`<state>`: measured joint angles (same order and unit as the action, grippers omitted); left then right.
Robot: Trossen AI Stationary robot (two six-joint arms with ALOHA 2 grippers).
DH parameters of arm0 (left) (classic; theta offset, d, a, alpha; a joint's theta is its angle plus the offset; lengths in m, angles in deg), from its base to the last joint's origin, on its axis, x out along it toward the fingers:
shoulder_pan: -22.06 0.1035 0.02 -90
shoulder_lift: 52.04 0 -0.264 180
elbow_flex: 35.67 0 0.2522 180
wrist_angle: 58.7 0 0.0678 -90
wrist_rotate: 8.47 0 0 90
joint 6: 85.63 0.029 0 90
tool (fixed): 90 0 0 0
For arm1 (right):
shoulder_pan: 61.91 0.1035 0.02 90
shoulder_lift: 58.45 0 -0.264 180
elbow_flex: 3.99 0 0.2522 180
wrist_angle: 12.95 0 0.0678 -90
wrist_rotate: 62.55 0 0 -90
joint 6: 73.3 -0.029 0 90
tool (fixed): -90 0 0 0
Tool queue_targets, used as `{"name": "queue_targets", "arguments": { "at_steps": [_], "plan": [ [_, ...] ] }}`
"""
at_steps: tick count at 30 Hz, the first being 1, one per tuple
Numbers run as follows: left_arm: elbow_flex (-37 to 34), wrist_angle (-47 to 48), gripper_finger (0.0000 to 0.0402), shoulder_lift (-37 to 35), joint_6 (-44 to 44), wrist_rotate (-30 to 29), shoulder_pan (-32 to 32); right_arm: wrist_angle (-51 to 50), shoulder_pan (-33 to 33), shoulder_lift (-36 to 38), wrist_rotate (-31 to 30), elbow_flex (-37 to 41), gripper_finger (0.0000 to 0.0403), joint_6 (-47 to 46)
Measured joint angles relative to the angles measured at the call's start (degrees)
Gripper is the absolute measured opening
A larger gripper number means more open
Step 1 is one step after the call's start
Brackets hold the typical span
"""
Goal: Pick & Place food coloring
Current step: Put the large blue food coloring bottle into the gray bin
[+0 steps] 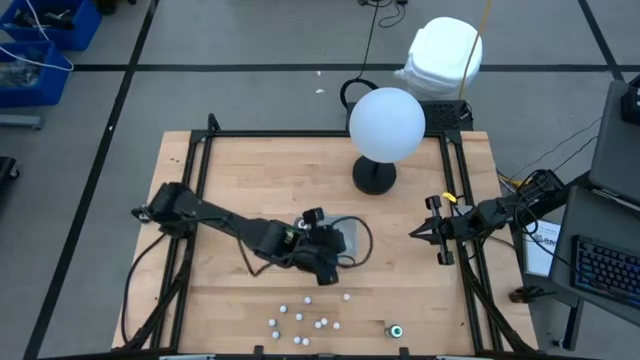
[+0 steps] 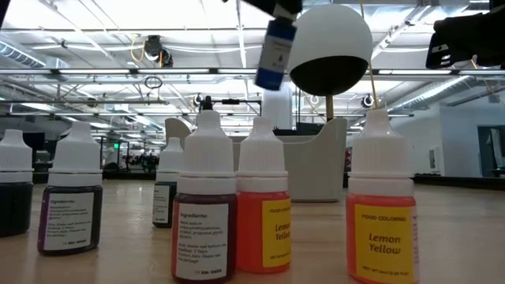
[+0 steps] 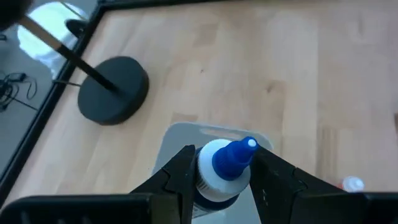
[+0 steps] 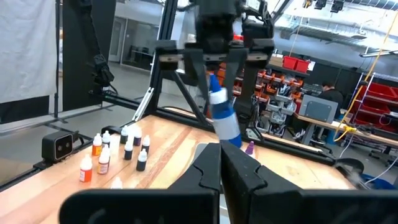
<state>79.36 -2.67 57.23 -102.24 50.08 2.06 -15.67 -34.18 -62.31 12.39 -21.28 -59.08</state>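
My left gripper (image 1: 325, 262) is shut on a small food coloring bottle (image 3: 225, 163) that has a blue cap and a white collar. It holds the bottle in the air over a clear shallow tray (image 3: 180, 134) at the table's middle. Seen in the low view, the bottle (image 2: 275, 49) hangs tilted high above the others. Several more food coloring bottles (image 1: 305, 320) stand upright on their bases near the table's front edge, yellow (image 2: 383, 217), orange (image 2: 264, 225) and dark ones among them. My right gripper (image 1: 414, 235) waits shut at the table's right side, touching nothing. My left gripper pinches the bottle near its top, at the white collar (image 3: 208, 177) just below the blue cap, between its two fingers (image 3: 177, 177). The fingers slant downward from the table's left. The body (image 4: 227, 127) hangs tilted below them, clear of the table and tray.
A lamp with a white globe (image 1: 387, 123) stands on a round black base (image 1: 374, 176) behind the tray. A lone teal-ringed bottle top (image 1: 396, 330) shows at the front right. A black frame (image 1: 205, 150) borders the wooden table (image 1: 250, 170).
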Motion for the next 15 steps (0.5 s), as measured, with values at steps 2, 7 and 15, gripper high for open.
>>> {"name": "queue_targets", "arguments": {
  "at_steps": [2,7,15],
  "plan": [
    [-4.19,-5.40,0.0125,-2.64,1.19,0.31,0.27,-0.27,0.01,-0.05,0.06,0.00,0.0000,0.00],
    [-17.06,-18.03,0.0125,-12.52,4.56,4.36,0.37,0.00,0.00,-0.41,0.04,-0.01,0.0000,0.00],
    [-38.75,-35.95,0.0125,-20.98,1.34,11.76,6.22,0.05,0.01,-0.63,-0.05,-0.02,0.0000,0.02]
  ]
}}
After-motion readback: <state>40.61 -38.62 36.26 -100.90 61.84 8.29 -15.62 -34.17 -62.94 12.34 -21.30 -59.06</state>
